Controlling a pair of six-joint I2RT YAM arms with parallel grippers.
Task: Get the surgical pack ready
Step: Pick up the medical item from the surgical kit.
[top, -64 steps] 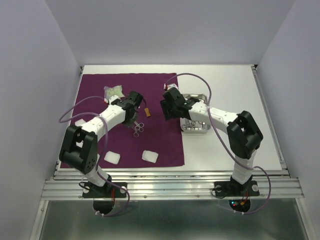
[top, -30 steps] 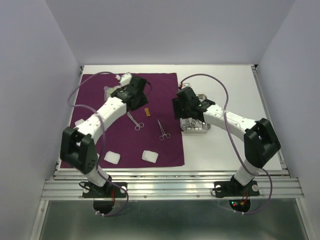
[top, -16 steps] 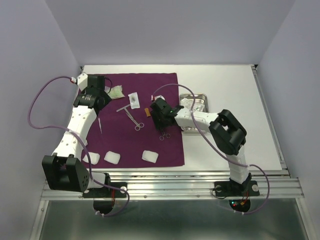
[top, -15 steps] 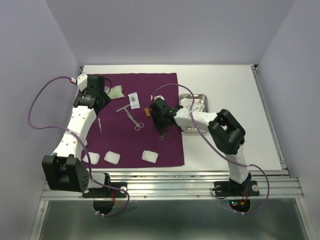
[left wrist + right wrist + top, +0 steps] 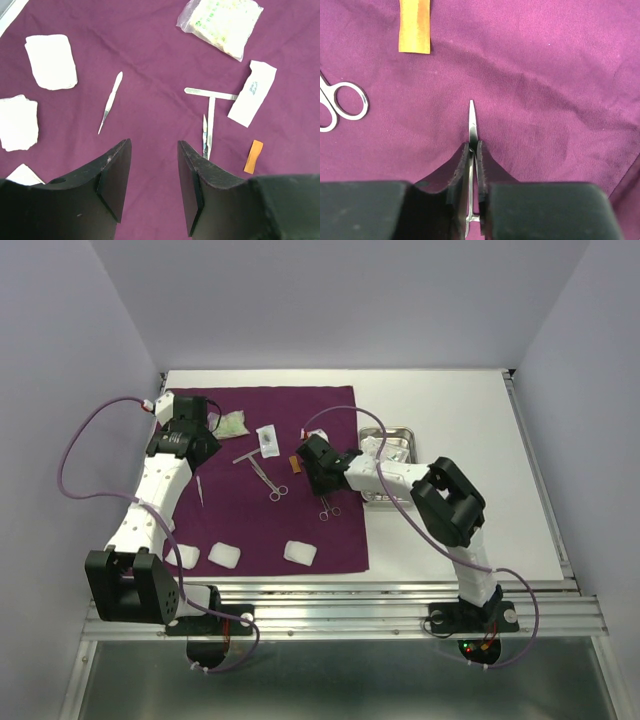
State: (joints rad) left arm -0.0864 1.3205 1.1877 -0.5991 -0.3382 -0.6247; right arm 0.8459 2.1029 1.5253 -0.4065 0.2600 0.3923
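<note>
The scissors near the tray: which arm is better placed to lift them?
Right. The right fingers pinch the scissors by the blades; the left fingers hang open over the cloth, well away.

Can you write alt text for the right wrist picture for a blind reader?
The right tool pinches thin steel scissors, tip pointing away, on a purple cloth. An orange strip and another pair's finger rings lie to the left.

Five gauze pads (image 5: 300, 552), two scissors (image 5: 277, 488), two packets (image 5: 268, 440), one tray (image 5: 405, 432).
</note>
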